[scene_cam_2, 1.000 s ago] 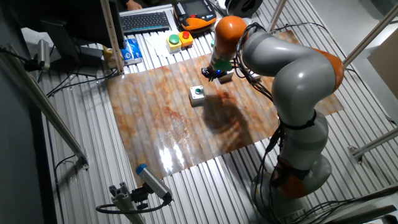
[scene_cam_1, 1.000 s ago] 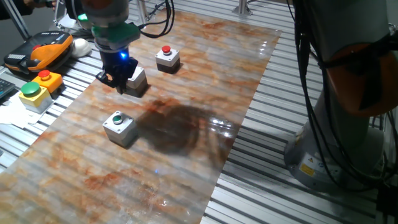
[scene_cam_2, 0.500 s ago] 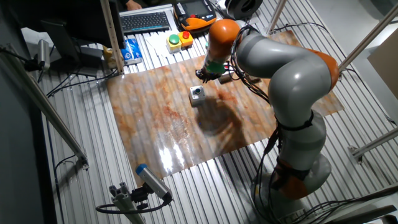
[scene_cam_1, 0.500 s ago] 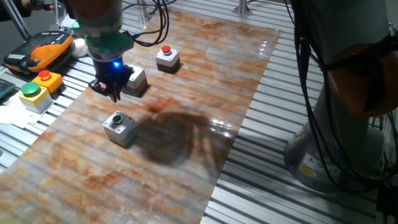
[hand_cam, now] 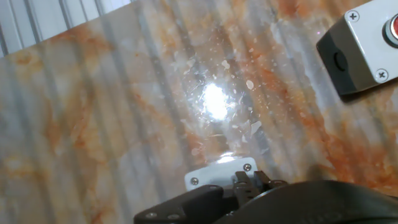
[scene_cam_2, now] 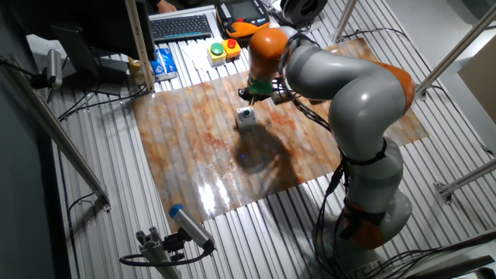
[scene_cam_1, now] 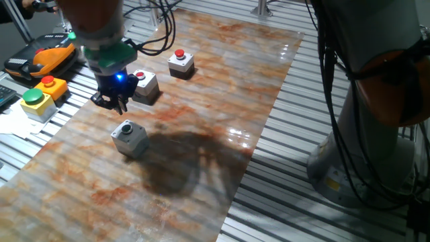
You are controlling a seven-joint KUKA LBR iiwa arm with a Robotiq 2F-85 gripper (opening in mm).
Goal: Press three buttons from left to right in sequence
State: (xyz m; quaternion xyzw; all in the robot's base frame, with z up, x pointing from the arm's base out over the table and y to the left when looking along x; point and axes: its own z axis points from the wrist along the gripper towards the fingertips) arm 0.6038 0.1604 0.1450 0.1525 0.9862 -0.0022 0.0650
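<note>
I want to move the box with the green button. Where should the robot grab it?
Grab the grey box with the green cap by two opposite flat side walls, coming straight down from above. It is a small cube sitting flat on the board with free space all round, and the gripper hangs just beside it.

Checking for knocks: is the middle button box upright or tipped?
Upright: the middle button box sits flat on the mat, red cap on top.

Grey-orange arm point(scene_cam_2: 364, 85), seemingly black gripper point(scene_cam_1: 113, 99)
</note>
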